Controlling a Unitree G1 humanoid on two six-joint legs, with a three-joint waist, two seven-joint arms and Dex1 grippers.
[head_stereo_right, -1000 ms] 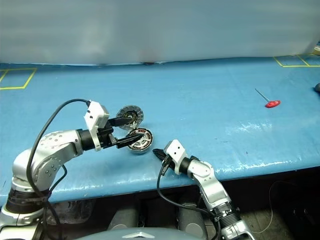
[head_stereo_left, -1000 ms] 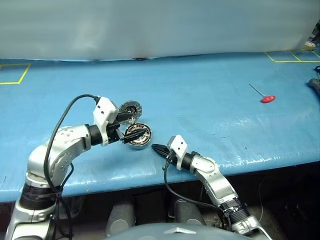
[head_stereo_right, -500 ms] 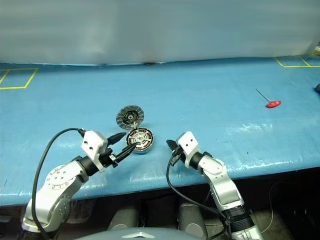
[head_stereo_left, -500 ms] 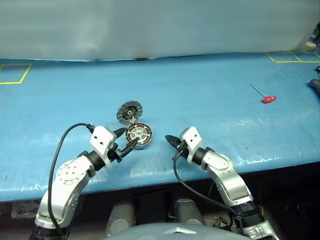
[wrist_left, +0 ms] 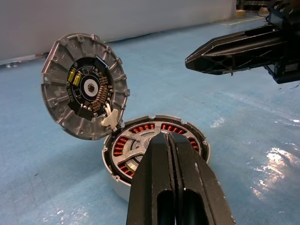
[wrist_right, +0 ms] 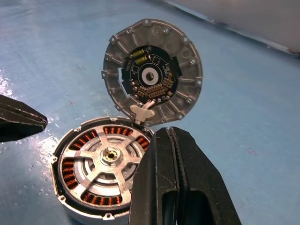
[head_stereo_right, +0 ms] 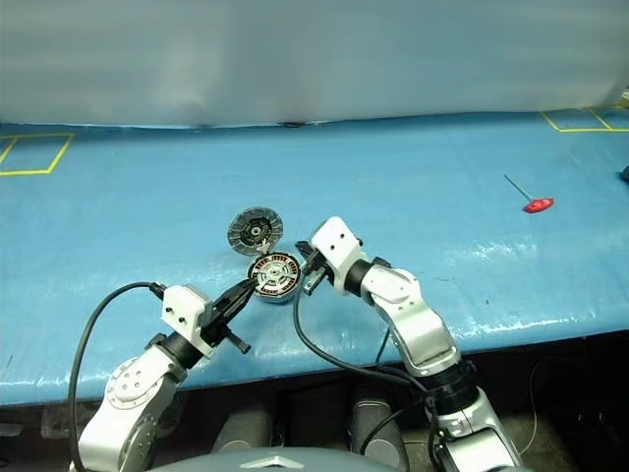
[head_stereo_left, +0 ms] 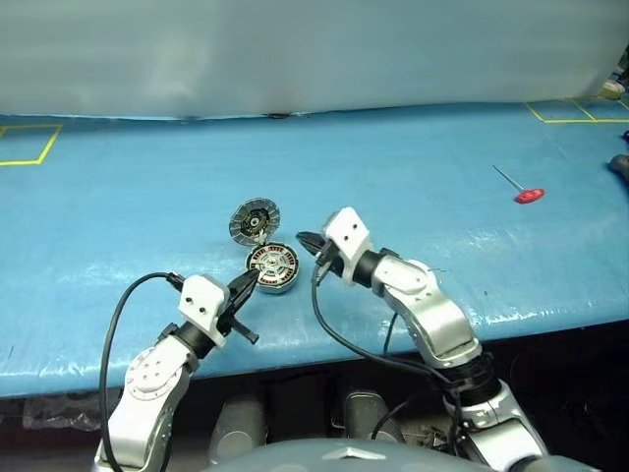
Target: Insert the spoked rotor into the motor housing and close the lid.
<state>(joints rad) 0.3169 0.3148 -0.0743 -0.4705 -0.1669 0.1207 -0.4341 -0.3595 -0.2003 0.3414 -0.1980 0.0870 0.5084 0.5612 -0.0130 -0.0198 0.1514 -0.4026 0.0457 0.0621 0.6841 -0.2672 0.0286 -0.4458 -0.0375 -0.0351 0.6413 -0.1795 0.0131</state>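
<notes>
rotor (wrist_right: 105,161) seated in housing (wrist_left: 117,180) | lid (wrist_right: 152,77) upright, 12 o'clock | both hands pinched together, empty | push lid down from behind, gently

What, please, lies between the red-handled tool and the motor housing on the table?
The right gripper and its arm, beside the motor housing; beyond them, only bare blue table up to the red-handled tool, in the left eye view.

No legible text, label, brand, number or sign appears anywhere; the small board on the inner face of the lid (wrist_right: 152,70) carries components whose markings are too fine to read, and the surface (head_stereo_left: 413,167) bears only unlettered yellow tape outlines.
</notes>
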